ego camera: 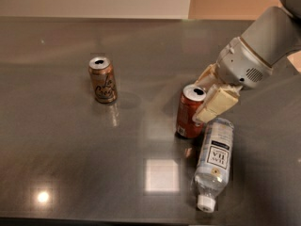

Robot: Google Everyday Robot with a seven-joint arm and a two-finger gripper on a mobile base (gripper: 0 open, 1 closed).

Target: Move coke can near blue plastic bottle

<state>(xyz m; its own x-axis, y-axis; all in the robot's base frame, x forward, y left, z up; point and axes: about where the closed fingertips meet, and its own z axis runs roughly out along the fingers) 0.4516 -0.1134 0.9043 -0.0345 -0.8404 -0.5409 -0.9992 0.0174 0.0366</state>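
tool [201,100] opening around coke can [187,119] (toward the table's [70,173] right edge); skewed release could topple it onto the blue plastic bottle [215,161].

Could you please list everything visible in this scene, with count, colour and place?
coke can: one, red with a silver top, upright at centre-right, next to the bottle's base
blue plastic bottle: one, clear with a pale label and white cap, lying at lower right
brown-orange can: one, upright at left of centre
table: one, dark grey, glossy, under everything
arm: one, white-grey, entering from upper right
gripper: one, cream, at the coke can's top
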